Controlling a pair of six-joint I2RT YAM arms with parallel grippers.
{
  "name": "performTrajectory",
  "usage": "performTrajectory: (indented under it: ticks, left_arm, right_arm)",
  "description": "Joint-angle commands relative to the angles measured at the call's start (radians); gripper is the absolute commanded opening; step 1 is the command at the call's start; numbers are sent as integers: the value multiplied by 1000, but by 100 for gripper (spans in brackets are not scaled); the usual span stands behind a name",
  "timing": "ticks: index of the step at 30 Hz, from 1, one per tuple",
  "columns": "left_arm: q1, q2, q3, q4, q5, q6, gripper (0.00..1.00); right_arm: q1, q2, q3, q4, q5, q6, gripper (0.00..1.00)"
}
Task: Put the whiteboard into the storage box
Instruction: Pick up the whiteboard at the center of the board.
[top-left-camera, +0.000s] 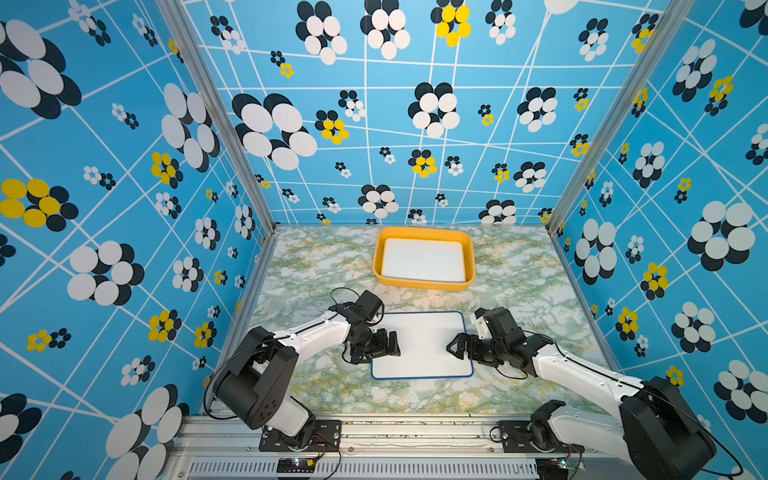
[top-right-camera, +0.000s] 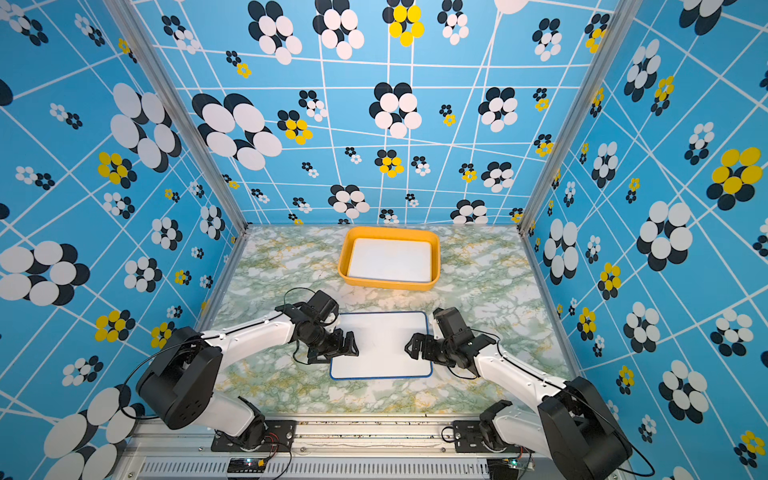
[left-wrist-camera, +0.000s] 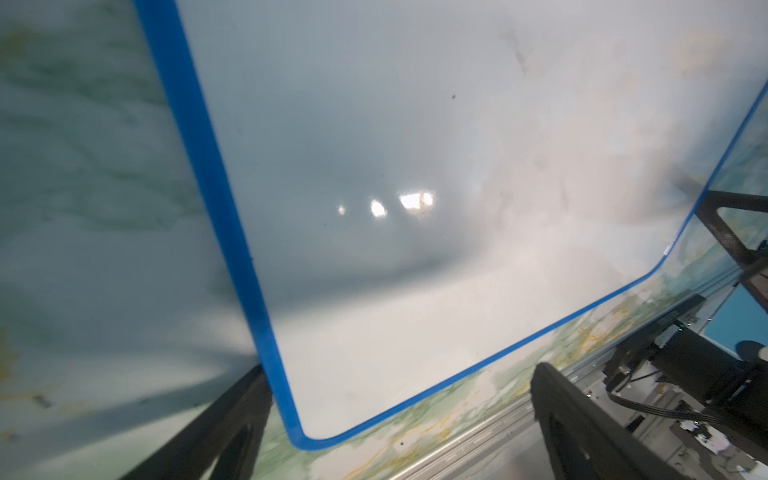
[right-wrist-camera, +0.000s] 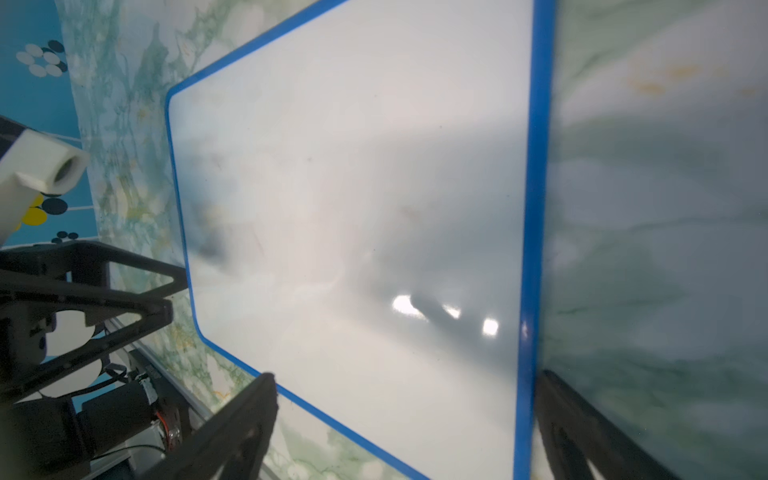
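Observation:
A white whiteboard (top-left-camera: 422, 345) (top-right-camera: 382, 345) with a blue rim lies flat on the marble table, near the front. My left gripper (top-left-camera: 394, 344) (top-right-camera: 353, 345) is at its left edge, open. My right gripper (top-left-camera: 451, 347) (top-right-camera: 409, 347) is at its right edge, also open. In the left wrist view the whiteboard's (left-wrist-camera: 415, 208) near corner lies between the spread fingers of the gripper (left-wrist-camera: 401, 370). The right wrist view shows the whiteboard (right-wrist-camera: 353, 208) likewise between that gripper's (right-wrist-camera: 407, 376) fingers. The orange-yellow storage box (top-left-camera: 424, 284) (top-right-camera: 388, 284) stands at the back and holds another white board (top-left-camera: 424, 259).
Blue flower-patterned walls (top-left-camera: 124, 208) close the table on the left, back and right. An aluminium rail (top-left-camera: 415, 432) with both arm bases runs along the front edge. Bare marble (top-left-camera: 316, 266) shows between the whiteboard and the box and to either side.

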Motion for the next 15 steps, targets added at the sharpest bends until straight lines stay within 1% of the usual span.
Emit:
performTrajectory:
  ticks: [1, 4, 7, 11, 15]
  left_arm:
    - [-32, 91, -182, 555, 366, -139, 99]
    - [-3, 64, -260, 749, 415, -214, 99]
    - [1, 53, -293, 856, 438, -254, 99]
    - [9, 35, -320, 939, 431, -287, 99]
    - [33, -9, -360, 1016, 433, -325, 99]
  right_arm:
    - [37, 109, -146, 22, -174, 76, 99]
    - [50, 115, -161, 37, -183, 89, 99]
    - [84, 97, -163, 43, -179, 113, 99]
    - [140, 74, -167, 58, -165, 160, 99]
    - [159, 48, -175, 63, -160, 186, 98]
